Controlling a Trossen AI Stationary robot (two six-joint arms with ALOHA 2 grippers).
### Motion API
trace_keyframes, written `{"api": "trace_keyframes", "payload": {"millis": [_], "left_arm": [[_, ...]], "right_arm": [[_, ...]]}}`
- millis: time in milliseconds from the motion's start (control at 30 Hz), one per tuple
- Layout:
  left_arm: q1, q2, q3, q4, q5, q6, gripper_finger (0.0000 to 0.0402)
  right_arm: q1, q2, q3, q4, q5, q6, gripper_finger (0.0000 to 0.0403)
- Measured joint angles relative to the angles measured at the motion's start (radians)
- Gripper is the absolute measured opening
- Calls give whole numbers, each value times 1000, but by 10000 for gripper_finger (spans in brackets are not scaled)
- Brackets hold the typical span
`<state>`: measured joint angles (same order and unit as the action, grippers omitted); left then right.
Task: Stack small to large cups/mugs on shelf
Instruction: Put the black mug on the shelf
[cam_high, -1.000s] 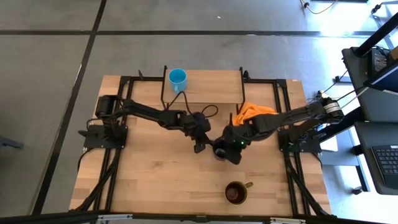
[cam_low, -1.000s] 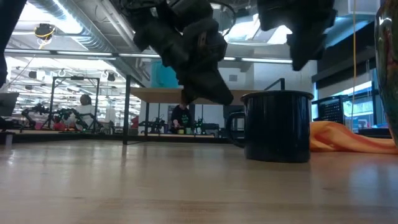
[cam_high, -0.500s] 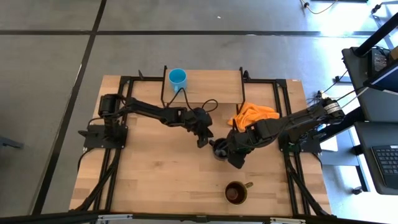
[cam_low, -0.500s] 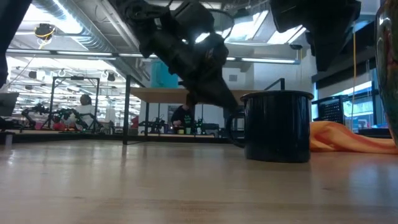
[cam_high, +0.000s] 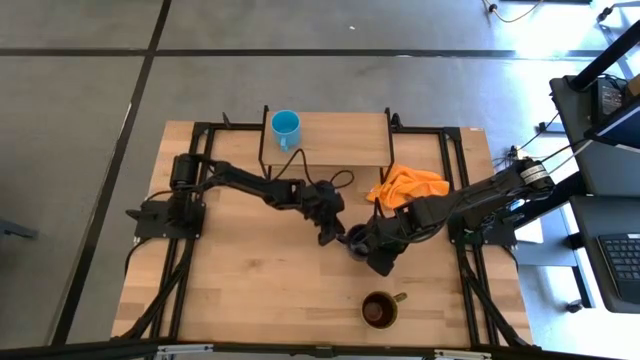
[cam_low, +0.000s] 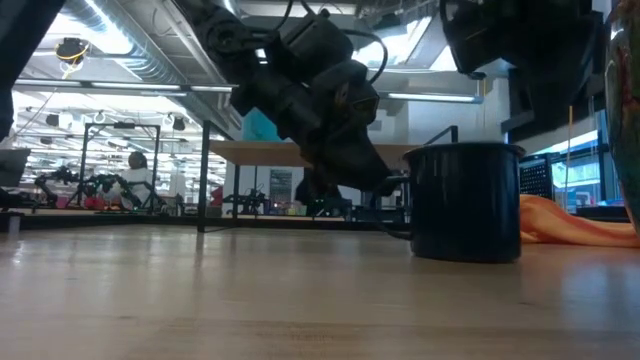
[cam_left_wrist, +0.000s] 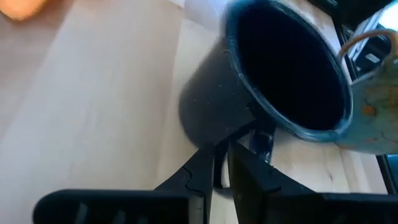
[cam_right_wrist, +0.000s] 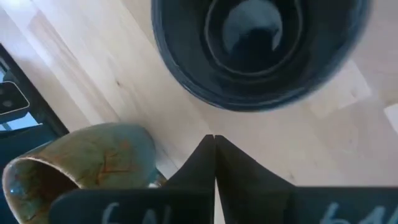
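On the shelf (cam_high: 340, 128) at the table's (cam_high: 250, 280) far edge stands the light-blue mug (cam_high: 285, 126). Mid-table, the left hand (cam_left_wrist: 221, 163) has its nearly shut fingers against the handle of the black mug (cam_left_wrist: 273, 81). Just right of that mug, the right hand (cam_right_wrist: 214, 146) hovers with fingers pressed together, empty. The brown mug (cam_high: 379, 309) sits near the table's front edge.

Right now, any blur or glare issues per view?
High view: sharp, with blown-out glare on the floor at top right. Low view: bright ceiling lights behind, so the black mug and arms are near-silhouettes. Left wrist view: black mug soft-focused. Right wrist view: black mug blurred.
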<state>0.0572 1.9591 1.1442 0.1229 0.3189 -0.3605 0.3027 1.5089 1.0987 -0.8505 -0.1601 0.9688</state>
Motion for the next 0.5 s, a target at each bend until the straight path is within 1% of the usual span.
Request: {"api": "trace_keyframes", "payload": {"millis": [100, 333, 500], "left_arm": [[-10, 0, 0, -12, 18, -8, 41], [-57, 0, -1, -29, 20, -50, 41], [-93, 0, -1, -29, 0, -73, 41]], "right_arm": [[0, 0, -25, 42, -1, 0, 4], [-7, 0, -73, 97, 15, -6, 17], [-38, 0, -122, 173, 33, -28, 10]]}}
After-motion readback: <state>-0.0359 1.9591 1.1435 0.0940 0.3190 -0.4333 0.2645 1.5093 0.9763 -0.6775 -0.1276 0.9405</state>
